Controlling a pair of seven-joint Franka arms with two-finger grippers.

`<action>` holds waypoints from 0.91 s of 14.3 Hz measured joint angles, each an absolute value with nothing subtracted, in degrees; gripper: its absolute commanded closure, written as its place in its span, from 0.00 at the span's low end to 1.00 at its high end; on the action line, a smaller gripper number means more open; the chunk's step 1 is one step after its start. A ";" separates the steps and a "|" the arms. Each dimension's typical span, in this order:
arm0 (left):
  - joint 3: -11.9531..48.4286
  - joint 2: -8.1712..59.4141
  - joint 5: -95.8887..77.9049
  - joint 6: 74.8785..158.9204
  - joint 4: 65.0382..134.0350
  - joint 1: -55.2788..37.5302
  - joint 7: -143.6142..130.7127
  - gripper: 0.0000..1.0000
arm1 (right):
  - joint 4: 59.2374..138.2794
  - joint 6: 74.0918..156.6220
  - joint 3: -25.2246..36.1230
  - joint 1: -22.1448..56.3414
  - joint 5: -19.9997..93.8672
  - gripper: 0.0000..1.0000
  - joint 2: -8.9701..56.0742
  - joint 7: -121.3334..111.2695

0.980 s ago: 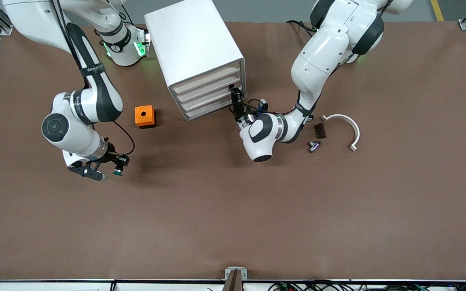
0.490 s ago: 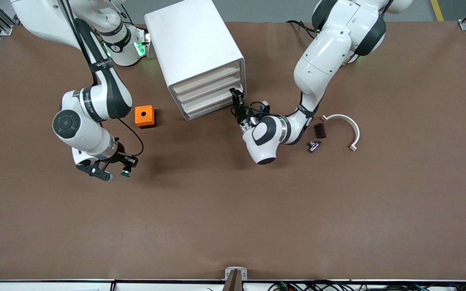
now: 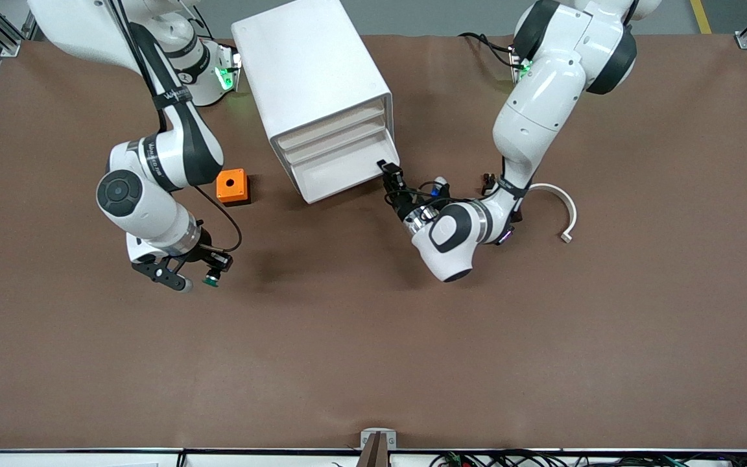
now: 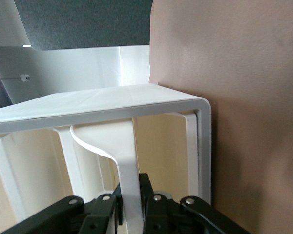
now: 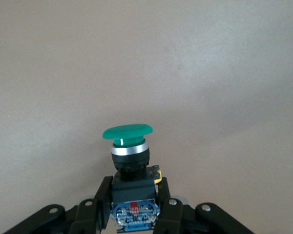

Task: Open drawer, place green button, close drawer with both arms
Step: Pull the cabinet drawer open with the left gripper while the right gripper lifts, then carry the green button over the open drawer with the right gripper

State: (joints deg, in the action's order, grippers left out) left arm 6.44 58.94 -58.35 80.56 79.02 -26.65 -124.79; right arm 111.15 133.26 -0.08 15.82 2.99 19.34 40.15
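We noted the white cabinet (image 3: 312, 84) with the drawer (image 3: 341, 174) pulled partly out, the left gripper (image 3: 389, 172), jaws clamped on that drawer's front tab, and the right gripper (image 3: 208, 272) up over bare brown surface (image 3: 373, 350), jaws clamped on the button (image 5: 128, 141).

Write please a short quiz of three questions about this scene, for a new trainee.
1. True or false: the right gripper holds the button.
2. What does the left gripper grip? A) the orange box B) the drawer's handle C) the white clip
3. Fill in: the orange box stands beside the ____.

Key: 1 true. 2 B: it is shut on the handle of the drawer, which is partly pulled out. 3 cabinet.
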 measured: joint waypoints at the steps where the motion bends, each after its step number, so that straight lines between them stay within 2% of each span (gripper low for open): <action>1: 6.42 58.94 -58.40 80.56 78.89 -25.84 -124.80 0.83 | 110.87 133.26 -0.10 16.74 3.00 1.00 19.38 41.96; 4: 6.37 58.93 -58.49 80.72 78.61 -23.98 -124.81 0.82 | 110.08 133.06 -0.15 20.92 3.00 1.00 19.44 48.99; 8: 5.71 58.93 -58.68 81.27 78.11 -21.89 -124.81 0.82 | 107.55 128.81 -0.19 27.11 3.00 1.00 19.44 59.32; 13: 5.57 58.93 -58.71 81.87 77.40 -19.72 -124.81 0.82 | 106.50 127.52 -0.18 37.32 2.01 1.00 19.44 74.59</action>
